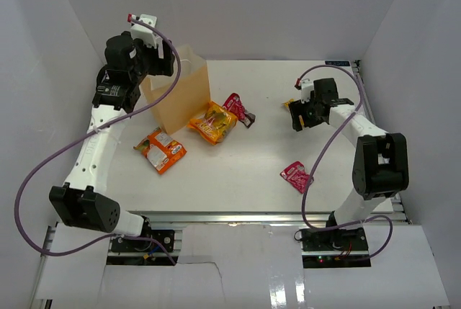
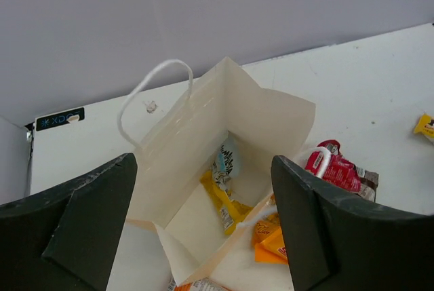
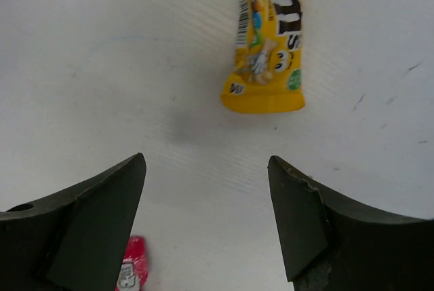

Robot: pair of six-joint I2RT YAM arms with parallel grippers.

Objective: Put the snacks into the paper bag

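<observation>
1. The paper bag (image 1: pixel 180 100) stands open at the back left of the table (image 1: pixel 245 194). Inside lie a silver-grey packet (image 2: pixel 228 161) and, it seems, a yellow wrapper (image 2: pixel 220 203).
2. 5 snacks are left outside: an orange packet (image 1: pixel 160 150), an orange-yellow packet (image 1: pixel 213 122), a red packet (image 1: pixel 238 109), a pink packet (image 1: pixel 296 176) and a yellow packet (image 3: pixel 268 60).
3. The left gripper (image 2: pixel 203 162) hovers over the bag's mouth, fingers spread and empty.
4. The right gripper (image 3: pixel 205 162) is spread and empty, with the yellow packet just ahead of it, probably the next pick.
</observation>
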